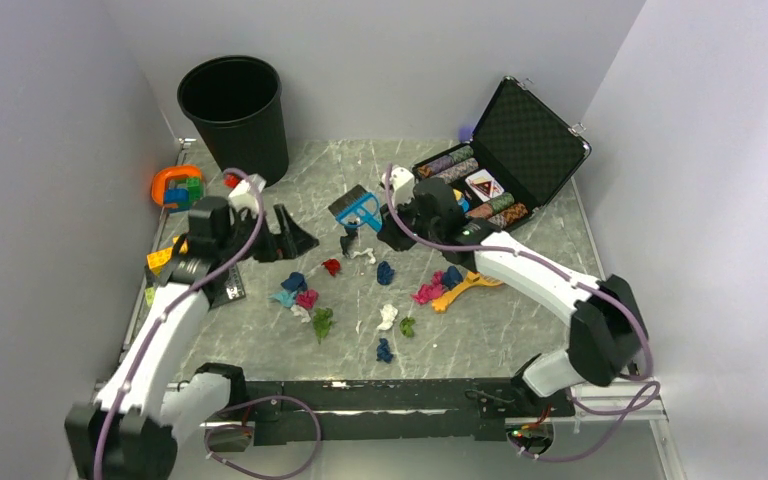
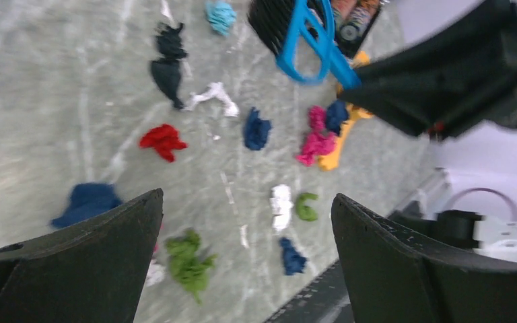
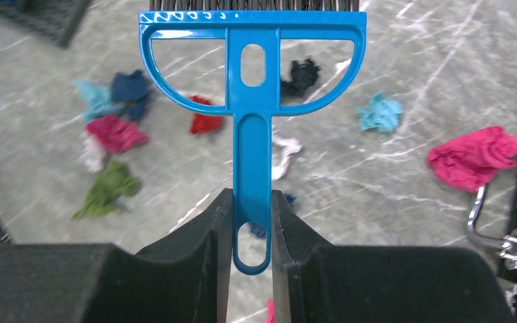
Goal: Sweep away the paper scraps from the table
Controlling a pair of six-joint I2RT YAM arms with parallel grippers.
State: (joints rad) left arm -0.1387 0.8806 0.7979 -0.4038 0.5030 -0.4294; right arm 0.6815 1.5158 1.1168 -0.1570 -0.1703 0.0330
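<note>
Paper scraps in pink, red, blue, teal, green and white lie scattered over the middle of the table (image 1: pixel 520 330), from a cluster (image 1: pixel 300 290) at the left to a pink wad (image 1: pixel 428 290) at the right. My right gripper (image 3: pixel 252 202) is shut on the handle of a blue brush (image 3: pixel 252 148), whose black bristles point away from me. In the top view the brush (image 1: pixel 357 210) hangs over the far edge of the scraps. My left gripper (image 2: pixel 248 195) stands open and empty above the scraps, with a green wad (image 2: pixel 187 259) and a white one (image 2: pixel 281 205) below it.
A black bin (image 1: pixel 235 115) stands at the back left. An open black case (image 1: pixel 505 160) with poker chips sits at the back right. An orange and blue toy (image 1: pixel 175 185) lies at the left edge, and an orange piece (image 1: pixel 465 290) lies under my right arm.
</note>
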